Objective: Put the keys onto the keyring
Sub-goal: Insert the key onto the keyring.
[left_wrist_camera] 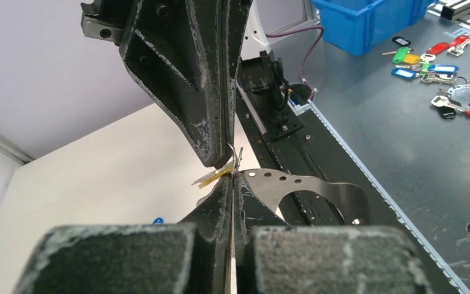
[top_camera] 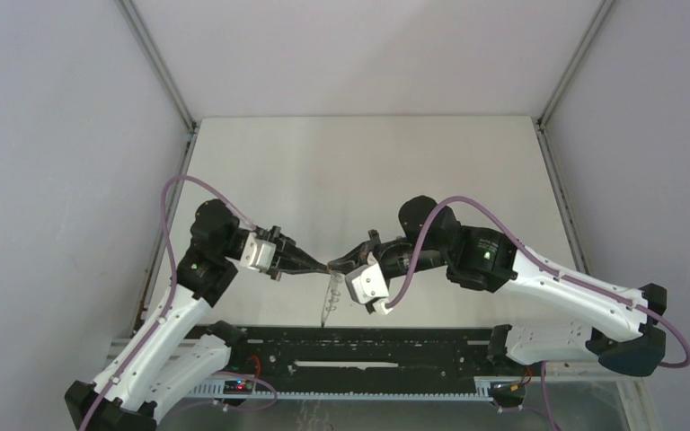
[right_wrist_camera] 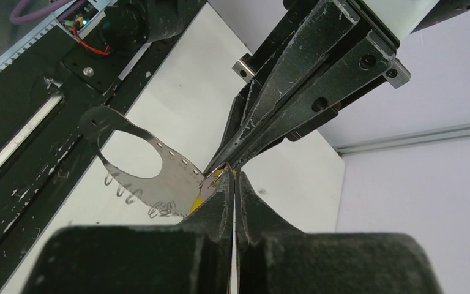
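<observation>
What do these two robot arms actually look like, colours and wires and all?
The left arm and right arm both have white shells with chunky black joints, and each arm shows a small green light. A purple cable loops along each. Each ends in tapered black fingers, scuffed whitish.

Both arms have glossy white shells over black joints: the left arm [top_camera: 172, 321] at lower left of the top view, the right arm [top_camera: 575, 292] at lower right. A small green light [top_camera: 196, 267] glows on a black elbow housing of each. A mauve cable [top_camera: 169, 211] loops along the left one, a second cable [top_camera: 424, 235] along the right. The left pincer [top_camera: 322, 267] and right pincer [top_camera: 335, 262] are matt black, set ahead of white wrist blocks. Up close, their tapering fingers [right_wrist_camera: 221, 202] are scuffed with whitish scratches. Dark round screws [right_wrist_camera: 367, 61] sit in the angular black bracket at upper right of the right wrist view.
</observation>
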Controlling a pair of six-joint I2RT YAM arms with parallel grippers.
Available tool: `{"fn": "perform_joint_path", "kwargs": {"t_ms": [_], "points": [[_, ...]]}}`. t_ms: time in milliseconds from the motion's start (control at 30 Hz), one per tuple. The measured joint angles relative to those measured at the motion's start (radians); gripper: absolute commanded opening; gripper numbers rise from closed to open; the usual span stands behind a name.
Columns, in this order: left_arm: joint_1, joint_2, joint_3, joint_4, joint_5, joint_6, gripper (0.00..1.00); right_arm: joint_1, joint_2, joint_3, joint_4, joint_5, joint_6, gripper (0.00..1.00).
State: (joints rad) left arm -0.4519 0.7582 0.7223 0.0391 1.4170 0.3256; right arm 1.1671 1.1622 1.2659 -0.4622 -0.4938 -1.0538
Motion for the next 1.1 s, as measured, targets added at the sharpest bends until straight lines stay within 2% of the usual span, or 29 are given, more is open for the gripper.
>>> {"fn": "perform_joint_path", "kwargs": {"t_ms": [300,667,800,933,1000,1100], "points": [[0.0,-0.002,0.0,-0.008,-0.001,0.0,0.0,-0.009,0.011,0.005,0.008,0.003,0.043,0.0],[0.0,-0.006,0.0,-0.021,-0.024,0.007,0.0,-0.009,0.029,0.036,-0.019,0.021,0.095,0.08],[0.0,-0.006,0.0,-0.023,-0.027,0.009,0.0,-0.009,0.042,0.059,-0.043,0.023,0.103,0.17],[-0.003,-0.006,0.0,-0.025,-0.027,0.014,0.0,-0.009,0.057,0.081,-0.053,0.031,0.114,0.21],[-0.005,-0.006,0.0,-0.025,-0.027,0.016,0.0,-0.009,0.063,0.088,-0.052,0.034,0.117,0.27],[-0.006,-0.006,0.0,-0.029,-0.027,0.016,0.0,-0.009,0.066,0.092,-0.051,0.039,0.12,0.29]]}}
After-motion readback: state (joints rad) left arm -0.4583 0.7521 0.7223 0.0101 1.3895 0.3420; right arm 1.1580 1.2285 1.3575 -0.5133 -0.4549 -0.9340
